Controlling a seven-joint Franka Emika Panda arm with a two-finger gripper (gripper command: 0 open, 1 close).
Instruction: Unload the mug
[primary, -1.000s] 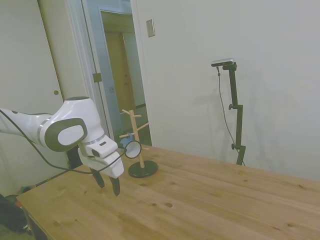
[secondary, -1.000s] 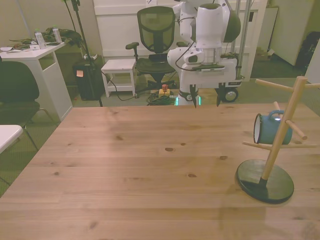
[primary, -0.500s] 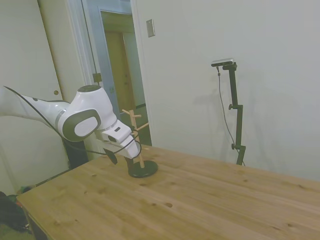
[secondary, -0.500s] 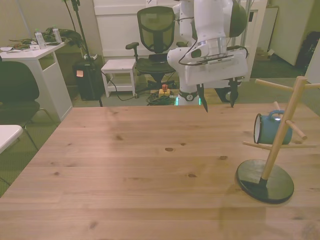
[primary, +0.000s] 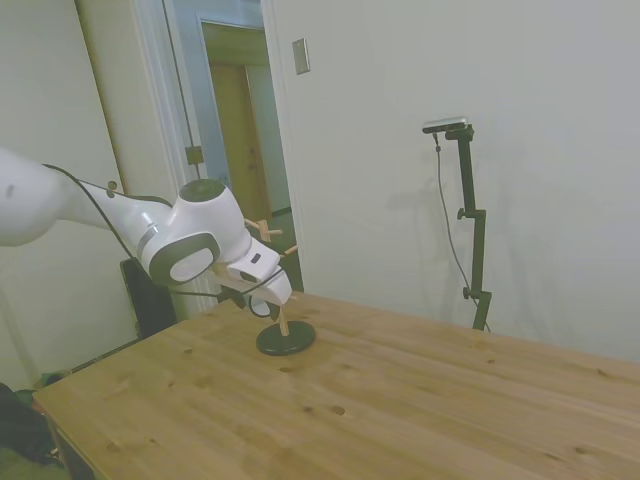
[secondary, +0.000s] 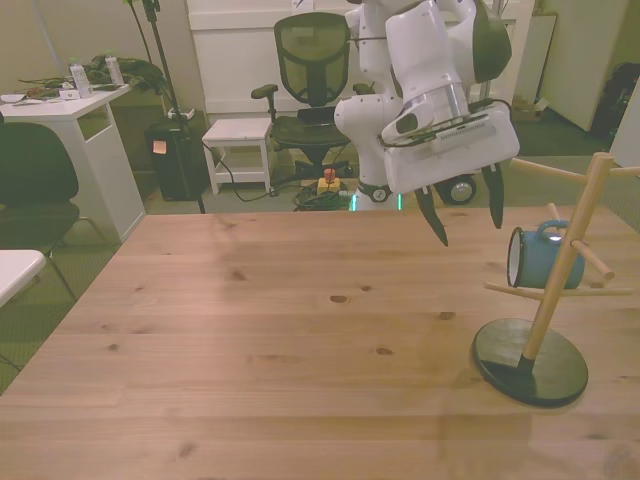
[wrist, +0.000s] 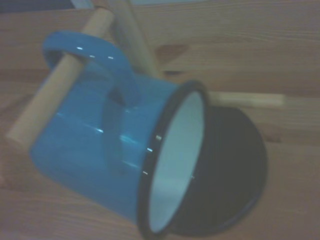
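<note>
Approach step: gripper (secondary: 466, 214) w/ fingers apart, empty, tilted twd the mug (secondary: 533, 257), which hung by its handle on a peg of the wooden stand (secondary: 563, 262), just beyond the fingertips. Next: close in, straddle mug wall, clamp, slide off peg

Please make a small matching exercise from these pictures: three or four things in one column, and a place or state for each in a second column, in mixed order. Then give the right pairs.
Things:
1. mug
2. pincer
3. peg stand
4. office chair

Places or states:
A. open, in the air above the table, apart from the mug
B. hangs by its handle on a wooden peg, mouth sideways
C. on the floor behind the table's far edge
D. stands upright on the table on a round black base

Pairs: 1-B, 2-A, 3-D, 4-C
</note>
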